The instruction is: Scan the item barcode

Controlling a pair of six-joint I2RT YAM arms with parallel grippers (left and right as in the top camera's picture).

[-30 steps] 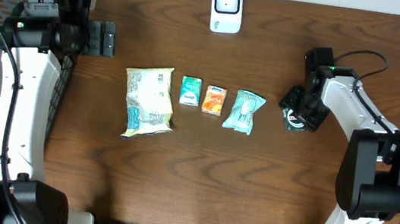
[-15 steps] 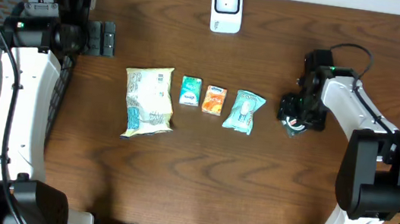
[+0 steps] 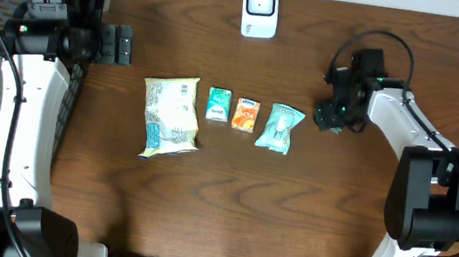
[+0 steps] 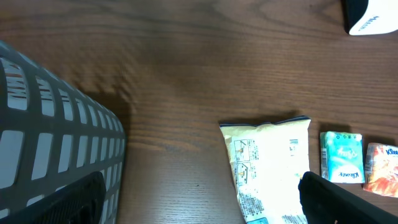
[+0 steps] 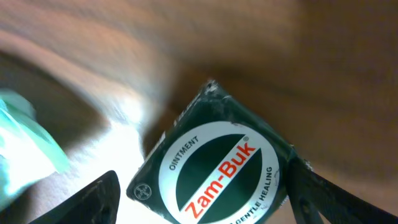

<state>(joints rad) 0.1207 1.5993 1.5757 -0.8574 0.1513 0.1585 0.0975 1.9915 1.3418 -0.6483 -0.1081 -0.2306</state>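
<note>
Transport, I judge: my right gripper [image 5: 204, 186] pinches the Zam-Buk tin [image 5: 214, 165]; next, swing to the scanner [image 3: 260, 9] at eleven o'clock, barcode facing it.

- Brown wooden table [image 3: 290, 206].
- White scanner [image 3: 260, 8] stands at its far edge.
- In a row mid-table: pale snack bag [image 3: 169, 117], green packet [image 3: 218, 104], orange packet [image 3: 245, 114], teal pouch [image 3: 279, 127].
</note>
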